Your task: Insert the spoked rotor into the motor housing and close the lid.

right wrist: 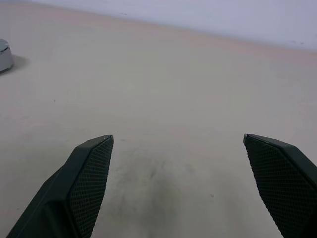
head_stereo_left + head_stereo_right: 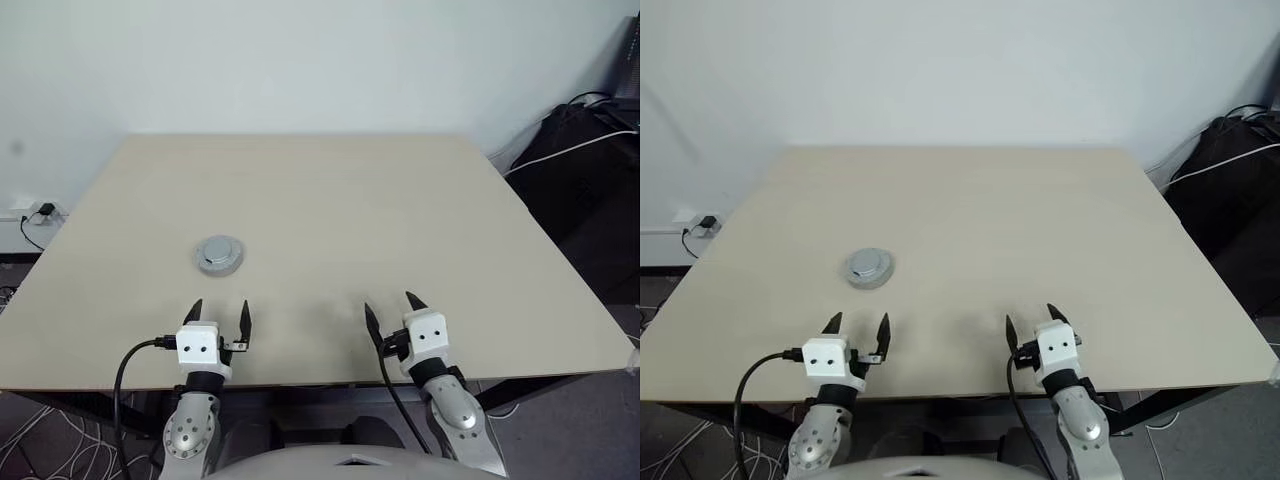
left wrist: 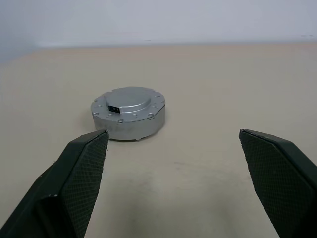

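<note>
The closed motor housing, a thick round silvery-grey body with a raised centre and a small dark slot, lies flat on the left half of the beige table (image 2: 380, 190). It also appears in the left wrist view, with a thick side wall below its top. The spoked rotor is hidden or out of view. My left gripper (image 2: 221, 305) hovers open and empty just on the near side of the housing, pointing at it. My right gripper (image 2: 389, 302) stands open and empty over bare table, well to the right of the housing.
The table's near edge runs just under both wrists. Beyond the right edge lies a black bag (image 2: 580, 160) with white cables. A wall socket with a plug (image 2: 40, 211) sits low at the left. A pale wall backs the table.
</note>
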{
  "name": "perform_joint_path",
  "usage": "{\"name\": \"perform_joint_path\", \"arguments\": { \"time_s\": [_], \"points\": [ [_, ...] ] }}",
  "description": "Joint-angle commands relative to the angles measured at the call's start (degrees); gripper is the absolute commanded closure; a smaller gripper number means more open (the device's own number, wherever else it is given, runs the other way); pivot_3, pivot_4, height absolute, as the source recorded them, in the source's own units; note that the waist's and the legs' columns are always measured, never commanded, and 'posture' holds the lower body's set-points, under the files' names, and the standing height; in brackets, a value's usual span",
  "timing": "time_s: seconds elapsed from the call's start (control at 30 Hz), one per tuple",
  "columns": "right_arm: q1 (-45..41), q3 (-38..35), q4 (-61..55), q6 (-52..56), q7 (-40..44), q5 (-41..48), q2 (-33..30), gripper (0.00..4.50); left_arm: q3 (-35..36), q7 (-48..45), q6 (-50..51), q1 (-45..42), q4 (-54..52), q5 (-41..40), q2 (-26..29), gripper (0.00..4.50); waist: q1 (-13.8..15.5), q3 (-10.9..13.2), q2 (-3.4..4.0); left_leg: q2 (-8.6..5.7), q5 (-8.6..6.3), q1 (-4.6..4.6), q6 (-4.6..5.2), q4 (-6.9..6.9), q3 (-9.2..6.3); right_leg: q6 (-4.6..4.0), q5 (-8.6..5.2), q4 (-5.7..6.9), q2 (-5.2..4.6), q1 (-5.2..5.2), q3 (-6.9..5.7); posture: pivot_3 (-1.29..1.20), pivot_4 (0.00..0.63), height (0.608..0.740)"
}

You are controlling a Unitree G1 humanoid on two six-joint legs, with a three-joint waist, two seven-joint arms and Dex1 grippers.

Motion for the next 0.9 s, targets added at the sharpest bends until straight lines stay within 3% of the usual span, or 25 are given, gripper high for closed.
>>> {"name": "perform_joint_path", "arguments": {
  "time_s": [0.03,0.53,0.9],
  "points": [
    [-0.38,-0.23,-2.09,-0.28,0.3,0.56,0.08,0.0,-0.85,0.24,-0.23,-1.01,-2.1,0.69,-0.14,0.03,0.0,0.0,0.0,0.0,0.0,0.0,0.0,0.01,0.0,0.01,-0.01,0.01,0.0,0.01,0.0,0.0,0.0,0.74],
    [-2.26,-1.32,1.49,-1.62,1.63,2.53,0.34,0.0,0.64,0.54,-3.31,-3.41,3.53,0.48,1.24,0.03,0.01,-0.02,0.01,0.04,-0.03,0.03,0.06,0.36,-0.05,0.03,0.01,0.09,0.02,0.2,-0.08,0.0,0.0,0.74],
    [-0.24,1.15,-12.46,8.94,-0.37,1.73,2.08,0.0,0.11,0.91,-2.65,-3.69,2.62,1.77,1.04,0.03,0.08,-0.06,0.07,0.06,-0.06,0.11,0.09,0.37,-0.09,0.06,0.01,0.09,-0.02,0.33,-0.13,0.0,0.0,0.74]
  ]
}}
